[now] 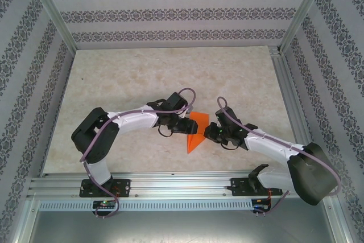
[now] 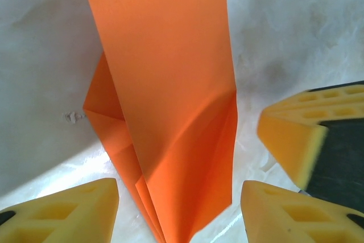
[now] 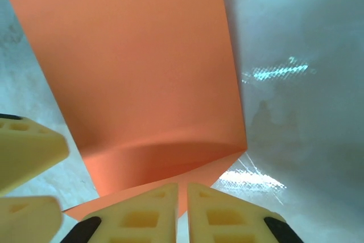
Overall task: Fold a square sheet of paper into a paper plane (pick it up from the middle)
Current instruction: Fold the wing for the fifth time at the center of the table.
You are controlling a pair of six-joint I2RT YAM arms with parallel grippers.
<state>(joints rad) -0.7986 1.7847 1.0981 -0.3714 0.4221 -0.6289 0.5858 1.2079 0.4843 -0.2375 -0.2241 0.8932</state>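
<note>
Overhead view, left to right: the left pincer (image 1: 183,127) meets the one sheet of paper (image 1: 198,123) from 9 o'clock, and the right pincer (image 1: 211,133) meets it from 3 o'clock, at the centre of the pale worktop (image 1: 142,78). The orange sheet is folded to a point; its long axis runs from 1 o'clock to 7 o'clock, with the tip at 7 o'clock towards the arm bases. Left wrist view: the left pincer (image 2: 181,189) stands open, its two yellow fingers astride the sheet (image 2: 170,83), whose layered folds converge towards the camera while one flap rises as a broad strip towards 12 o'clock; a finger of the right pincer (image 2: 290,140) enters at 3 o'clock. Right wrist view: the right pincer (image 3: 182,189) has its jaws drawn almost together, at the near edge of the sheet (image 3: 136,66) just below the curved fold from which the flap stands up. Count: one sheet, two pincers.
</note>
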